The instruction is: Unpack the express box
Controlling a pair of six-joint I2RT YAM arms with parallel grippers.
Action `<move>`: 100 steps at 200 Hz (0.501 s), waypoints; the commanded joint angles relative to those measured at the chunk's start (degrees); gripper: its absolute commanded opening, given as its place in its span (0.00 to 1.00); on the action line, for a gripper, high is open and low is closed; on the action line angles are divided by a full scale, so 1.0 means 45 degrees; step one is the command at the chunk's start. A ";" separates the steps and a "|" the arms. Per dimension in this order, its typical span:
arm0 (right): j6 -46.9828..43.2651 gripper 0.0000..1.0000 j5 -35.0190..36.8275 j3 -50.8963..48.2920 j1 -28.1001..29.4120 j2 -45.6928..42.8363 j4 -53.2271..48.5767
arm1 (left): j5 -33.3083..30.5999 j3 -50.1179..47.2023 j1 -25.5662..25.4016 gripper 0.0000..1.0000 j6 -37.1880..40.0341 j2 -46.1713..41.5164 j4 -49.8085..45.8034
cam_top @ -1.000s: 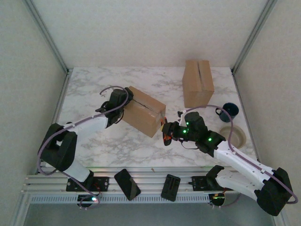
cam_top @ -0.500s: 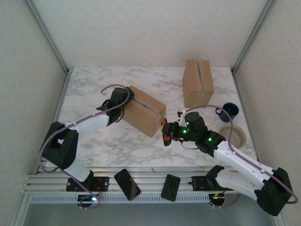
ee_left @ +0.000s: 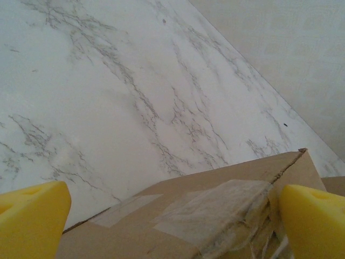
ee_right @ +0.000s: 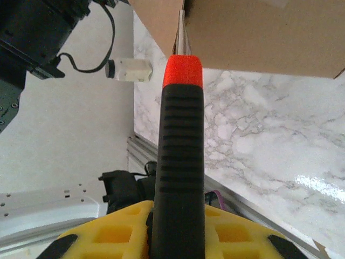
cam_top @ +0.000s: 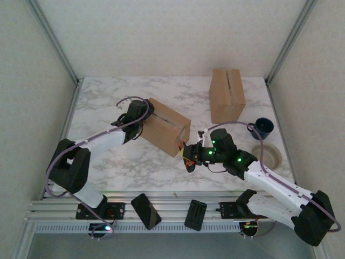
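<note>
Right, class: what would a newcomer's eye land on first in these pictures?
The orange-tipped cutter in the right end effector, its blade at the near corner of the cardboard box mid-table. The left end effector stands open at that box's taped left end; a second box stands behind.
</note>
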 commanded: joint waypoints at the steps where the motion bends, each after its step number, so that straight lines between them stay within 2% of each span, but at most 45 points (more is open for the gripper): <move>1: -0.0068 0.00 -0.1031 -0.0184 0.0211 -0.0404 0.0874 | 0.0724 -0.0825 -0.0189 0.98 -0.0134 0.1336 -0.3094; 29: -0.0150 0.00 -0.0819 -0.0124 0.0216 -0.0843 0.0294 | 0.0763 -0.0825 -0.0189 0.98 -0.0120 0.1366 -0.3048; 56: -0.1235 0.00 0.1061 0.0959 0.0058 -0.1542 -0.3047 | 0.0812 -0.0613 -0.0190 0.98 0.0118 0.1282 -0.3080; 100: -0.4990 0.00 0.3585 0.3760 -0.2415 -0.1660 -0.8168 | 0.0638 0.1186 -0.0189 1.00 0.1692 -0.0001 -0.3922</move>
